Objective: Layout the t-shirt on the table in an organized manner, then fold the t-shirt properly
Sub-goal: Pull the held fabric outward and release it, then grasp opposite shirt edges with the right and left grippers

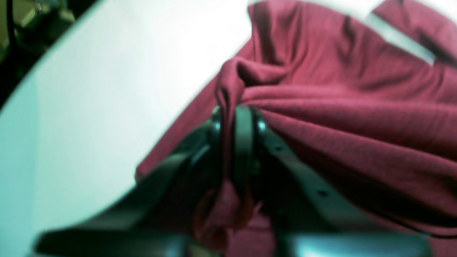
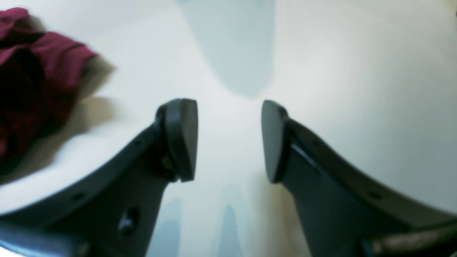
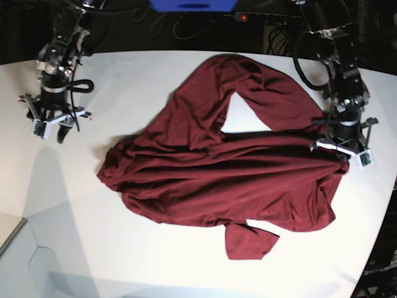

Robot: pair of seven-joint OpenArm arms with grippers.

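Note:
The maroon t-shirt (image 3: 236,180) lies crumpled and spread across the middle of the white table (image 3: 124,261), with one sleeve (image 3: 248,243) pointing toward the front edge. My left gripper (image 3: 338,158) is at the shirt's right edge. In the left wrist view it (image 1: 237,121) is shut on a bunched fold of the t-shirt (image 1: 339,107), which rises in taut creases above the table (image 1: 107,107). My right gripper (image 3: 53,133) hovers over bare table at the far left. Its jaws (image 2: 228,139) stand open and empty, with the shirt's edge (image 2: 32,82) off to the side.
A black power strip (image 3: 267,17) with cables and a blue object (image 3: 192,5) sit beyond the table's back edge. The table's curved edge (image 3: 388,205) runs close to my left arm. A seam in the tabletop (image 3: 12,239) shows at the front left.

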